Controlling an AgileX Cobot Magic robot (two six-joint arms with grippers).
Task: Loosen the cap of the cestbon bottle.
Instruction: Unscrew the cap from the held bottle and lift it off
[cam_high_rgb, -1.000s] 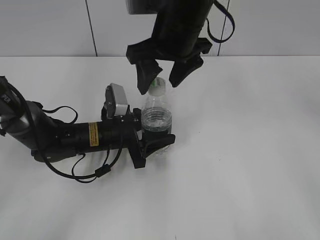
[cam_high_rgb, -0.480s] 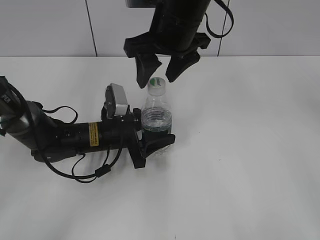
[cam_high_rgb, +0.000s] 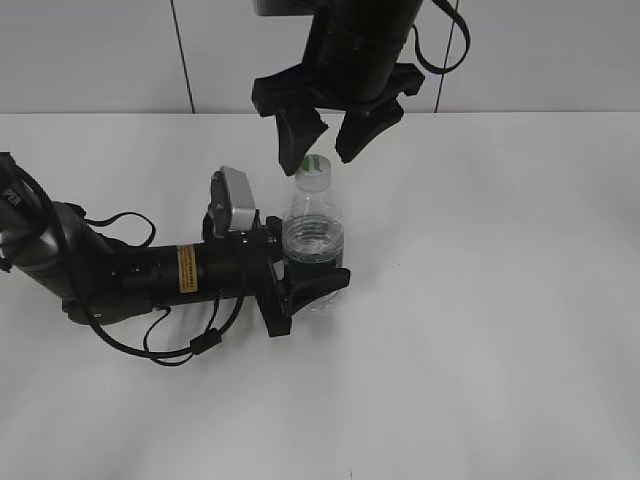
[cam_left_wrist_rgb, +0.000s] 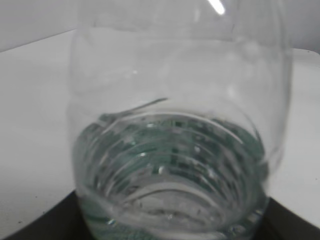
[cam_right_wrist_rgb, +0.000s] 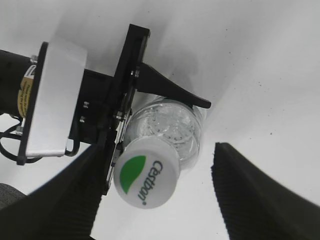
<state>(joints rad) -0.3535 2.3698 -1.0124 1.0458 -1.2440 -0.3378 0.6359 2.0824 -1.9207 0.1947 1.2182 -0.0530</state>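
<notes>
**Right gripper lifted off the cap, jaws apart**

The right gripper hangs spread above the cap, gripping nothing; a second ago its fingers straddled the cap lower down, and it has since risen clear and narrowed slightly. That suggests one twist is finished or a re-grip is coming; whether the cap is loose cannot be told. The cap sits on the upright cestbon bottle, near the table's middle. The left gripper clasps the bottle's lower body, unchanged. Beneath is a plain white table, backed by a pale panelled wall.
</notes>
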